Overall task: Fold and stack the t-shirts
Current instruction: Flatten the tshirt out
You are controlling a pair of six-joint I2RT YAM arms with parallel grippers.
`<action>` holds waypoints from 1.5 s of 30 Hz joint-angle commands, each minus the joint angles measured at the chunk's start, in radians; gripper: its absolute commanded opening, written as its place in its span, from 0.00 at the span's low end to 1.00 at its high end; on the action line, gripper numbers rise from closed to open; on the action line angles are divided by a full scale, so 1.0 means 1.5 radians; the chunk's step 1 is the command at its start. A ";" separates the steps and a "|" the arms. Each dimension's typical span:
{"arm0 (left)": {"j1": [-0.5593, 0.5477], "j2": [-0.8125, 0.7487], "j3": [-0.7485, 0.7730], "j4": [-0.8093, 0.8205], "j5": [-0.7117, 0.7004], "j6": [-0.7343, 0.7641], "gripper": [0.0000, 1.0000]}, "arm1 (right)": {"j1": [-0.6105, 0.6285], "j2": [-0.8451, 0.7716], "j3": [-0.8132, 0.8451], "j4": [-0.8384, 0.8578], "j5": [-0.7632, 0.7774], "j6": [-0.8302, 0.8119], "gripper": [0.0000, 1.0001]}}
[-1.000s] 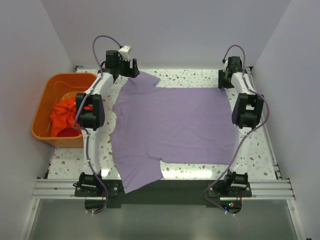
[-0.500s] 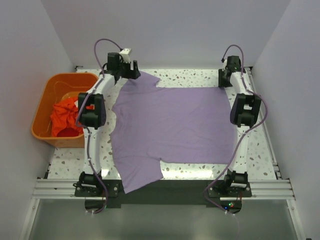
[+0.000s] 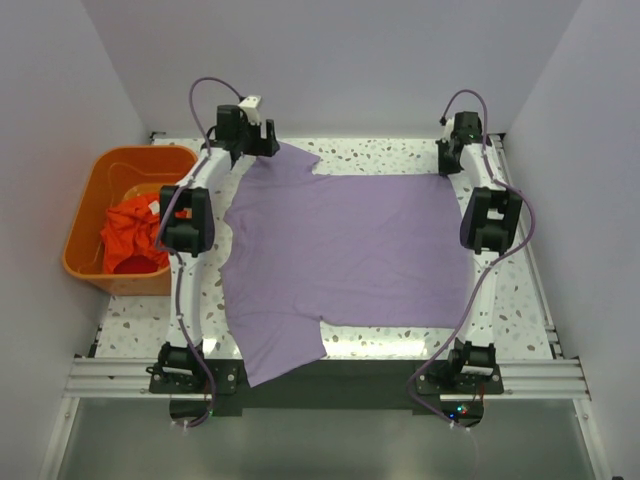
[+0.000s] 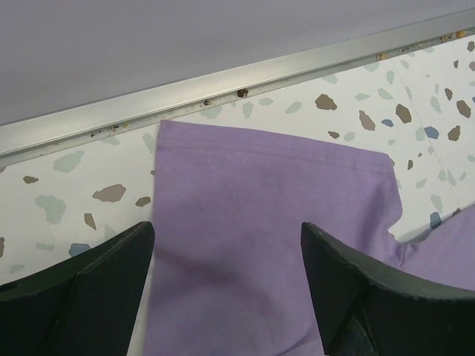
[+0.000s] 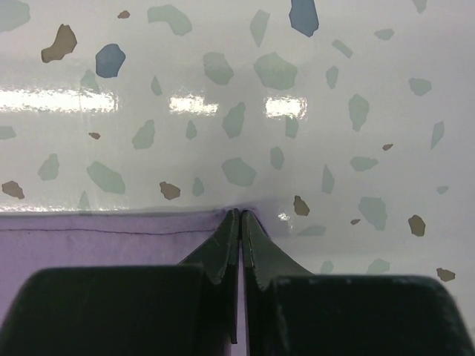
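Observation:
A large lavender-purple t-shirt [image 3: 345, 255] lies spread flat on the speckled table [image 3: 380, 155]. Its far sleeve [image 4: 267, 215] sits under my left gripper [image 4: 228, 245], which hovers open with the cloth between its two black fingers [image 4: 349, 282]. At the far right corner of the shirt's hem [image 5: 111, 245], my right gripper [image 5: 241, 222] is shut, pinching the purple cloth edge. In the top view the left gripper [image 3: 262, 140] is at the back left and the right gripper [image 3: 447, 160] at the back right. An orange-red t-shirt [image 3: 130, 235] lies bunched in the basket.
An orange plastic basket [image 3: 95, 190] stands on the table's left side. A metal rail [image 4: 223, 85] runs along the table's far edge below the back wall. The near sleeve [image 3: 280, 355] of the purple shirt hangs over the front edge.
My right gripper has shut on the far right corner of the purple shirt. The left gripper shifted slightly over the far sleeve and stays open.

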 commanded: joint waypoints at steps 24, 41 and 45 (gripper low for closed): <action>0.003 0.092 0.102 -0.018 -0.079 0.035 0.75 | 0.003 -0.103 -0.103 0.100 0.055 0.017 0.52; 0.004 0.087 0.094 -0.011 -0.072 0.029 0.75 | 0.002 -0.008 0.031 -0.011 0.066 0.045 0.48; 0.004 0.088 0.094 -0.012 -0.071 0.030 0.75 | 0.003 -0.005 0.031 -0.023 0.055 0.041 0.49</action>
